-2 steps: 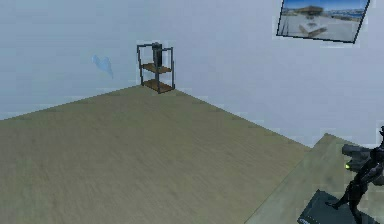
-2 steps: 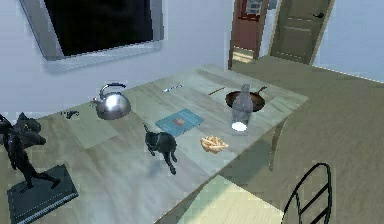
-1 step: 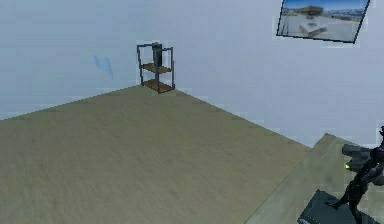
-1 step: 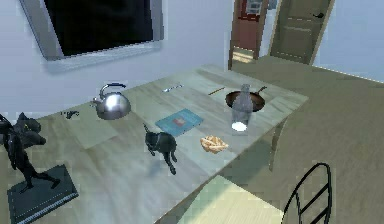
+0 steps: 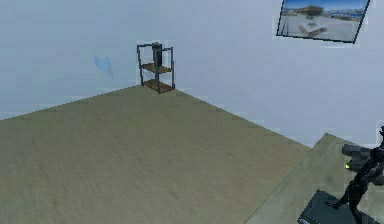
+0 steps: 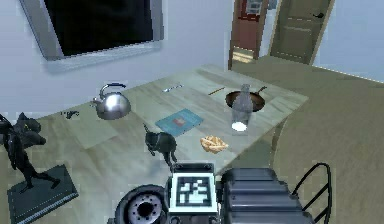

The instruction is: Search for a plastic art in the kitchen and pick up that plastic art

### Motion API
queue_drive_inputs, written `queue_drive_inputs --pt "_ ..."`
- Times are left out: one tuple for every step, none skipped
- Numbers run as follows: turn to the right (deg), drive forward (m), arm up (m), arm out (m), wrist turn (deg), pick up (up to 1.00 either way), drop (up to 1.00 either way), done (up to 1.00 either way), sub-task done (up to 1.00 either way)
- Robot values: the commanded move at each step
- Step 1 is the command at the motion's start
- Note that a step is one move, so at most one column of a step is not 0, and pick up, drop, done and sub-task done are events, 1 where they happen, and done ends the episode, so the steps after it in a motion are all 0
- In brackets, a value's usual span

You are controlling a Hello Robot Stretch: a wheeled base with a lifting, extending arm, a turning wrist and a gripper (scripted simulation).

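Plastic art in the forward view is a dark, glossy figure at the right edge. It stands upright on a flat dark base, which rests on the corner of a pale table. The rest of that view is olive floor running to a pale wall. A small open rack with brown shelves stands against the wall, and a framed picture hangs at the top right.

In the arm side view the plastic art is at the far left, with its base on the near left end of the table. The gripper shows as a small dark shape over the tabletop, above a white marker square at the bottom edge. Its thin fingers lie well apart from the figure, off to its right, with bare tabletop between them. I cannot tell how the fingers are set, nor whether they hold anything, since a blue book lies on the table just behind them.

This view also takes in the table's other things:
- a metal kettle
- a bottle beside a dark pan
- a small orange-brown item

A dark framed panel is on the wall, and two doors stand beyond the table.
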Motion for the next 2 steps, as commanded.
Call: queue_drive_inputs --pt "0.0 0.0 0.0 0.24 0.0 0.0 0.0 0.0 0.0" --pt "0.0 0.0 0.0 0.0 45.0 0.0 0.0 0.0 0.0"
